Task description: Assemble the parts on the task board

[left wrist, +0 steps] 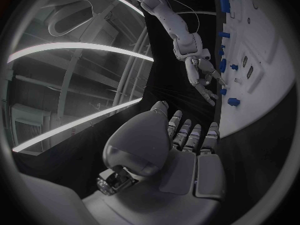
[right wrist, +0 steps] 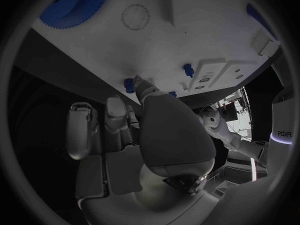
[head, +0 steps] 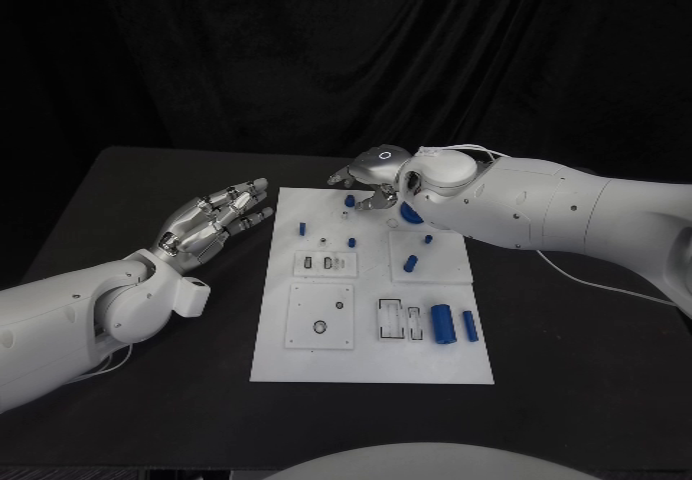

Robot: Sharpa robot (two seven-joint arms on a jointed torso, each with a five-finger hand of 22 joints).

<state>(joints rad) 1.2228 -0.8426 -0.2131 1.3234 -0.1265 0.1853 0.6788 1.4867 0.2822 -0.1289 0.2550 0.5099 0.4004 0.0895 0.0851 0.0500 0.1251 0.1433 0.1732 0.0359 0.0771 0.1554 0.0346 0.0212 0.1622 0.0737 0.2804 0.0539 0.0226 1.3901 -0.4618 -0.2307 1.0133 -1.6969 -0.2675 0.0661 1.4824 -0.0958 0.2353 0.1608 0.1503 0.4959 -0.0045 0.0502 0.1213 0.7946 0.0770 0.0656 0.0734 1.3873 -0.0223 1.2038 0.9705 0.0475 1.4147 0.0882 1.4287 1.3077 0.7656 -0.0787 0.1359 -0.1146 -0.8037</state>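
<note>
The white task board (head: 372, 355) lies mid-table. My right hand (head: 369, 184) is down at its far edge with fingers apart. One fingertip (right wrist: 140, 85) touches a small blue part (right wrist: 129, 84), which stands on the board's far edge (head: 349, 200). A blue gear (head: 411, 213) lies just behind the hand, partly hidden by the arm; it also shows in the right wrist view (right wrist: 74, 4). Left of the board my left hand (head: 216, 220) floats with its fingers stretched out and holds nothing. The left wrist view shows its palm (left wrist: 181, 150) facing the right hand (left wrist: 201, 77).
Small blue pegs (head: 303, 228) (head: 353, 241) (head: 427, 238) (head: 411, 264) stand on the board's far half. Two blue cylinders (head: 444, 325) (head: 469, 325) lie near its right edge beside a slotted block (head: 401, 320). A round-holed plate (head: 320, 316) sits front left. Black table (head: 173, 400) surrounds it.
</note>
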